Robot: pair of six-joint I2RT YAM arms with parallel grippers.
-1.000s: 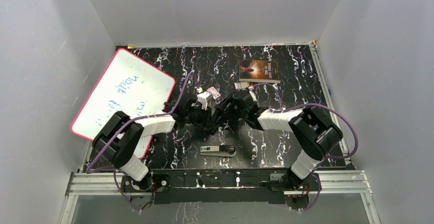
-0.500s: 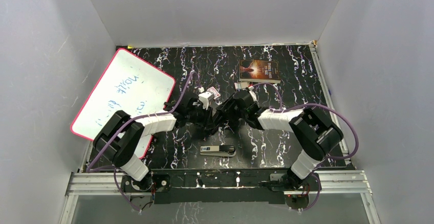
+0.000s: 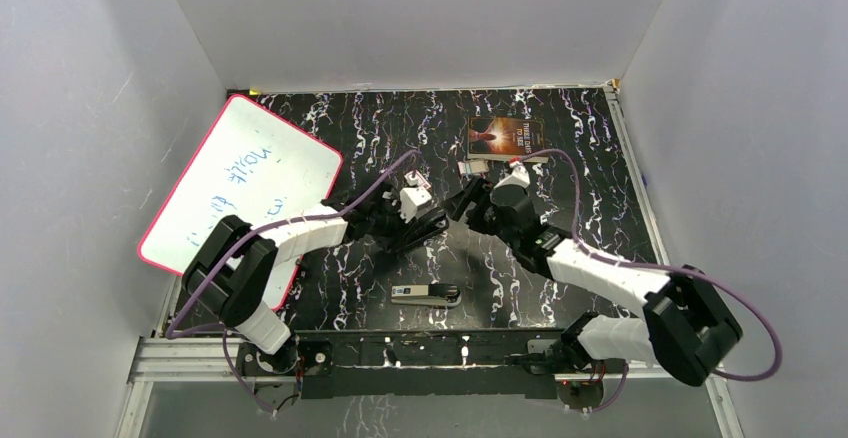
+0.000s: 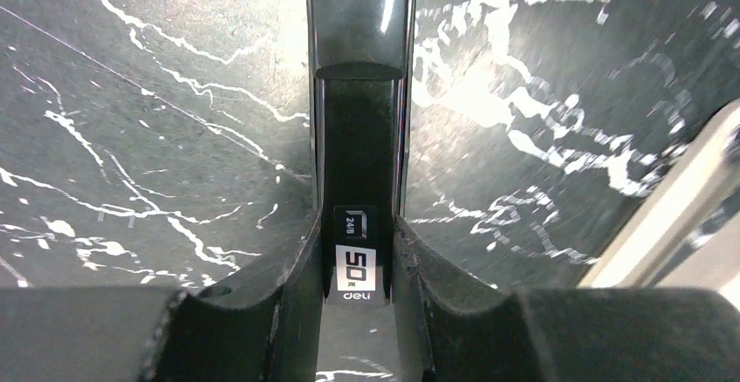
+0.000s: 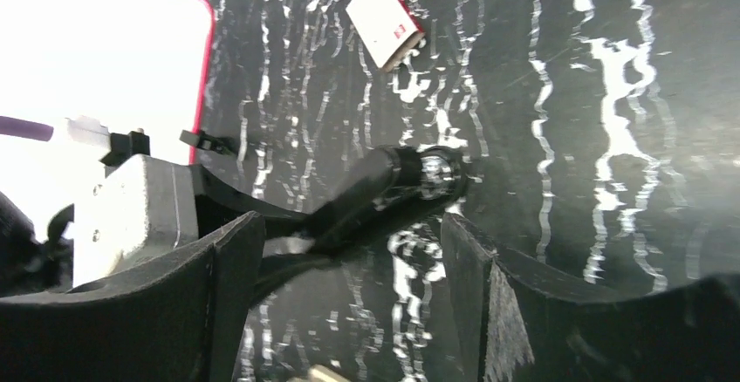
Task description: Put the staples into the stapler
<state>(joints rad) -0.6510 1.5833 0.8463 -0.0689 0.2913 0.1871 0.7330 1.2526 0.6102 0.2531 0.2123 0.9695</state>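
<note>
1. The black stapler (image 4: 358, 138) is on the table, a bit nearer the arms than the book (image 3: 506, 139) and off to its left. On the left wrist cam you can read a "deli" sticker with a 50 and 24/6 on the end nearest the lens.
2. Staples: honestly can't pick out any loose strips against the white veins of the black marble-look table (image 3: 580, 158), so no idea where they're lying.
3. The left gripper (image 4: 356, 251) is clamped on that stapler, one finger pressed on each side of its rear end, and the body runs straight out away from the wrist.
4. The right gripper (image 5: 351, 225) has its fingers spread wide with nothing in them. It's also left of and nearer than the book, facing the left one. On its own cam the stapler's shiny front tip sits in the gap ahead of the fingers, and I can't tell if anything touches.
5. A small white box with a red mark (image 5: 384, 20) lies flat on the table left of the book, just past the two grippers.
6. A second stapler (image 3: 427, 294) lies on its side well nearer the arm bases than the book, left of it, nobody holding it.
7. A pink-edged whiteboard (image 3: 240, 183) with blue scribble sits far left of the book, against the left wall.
</note>
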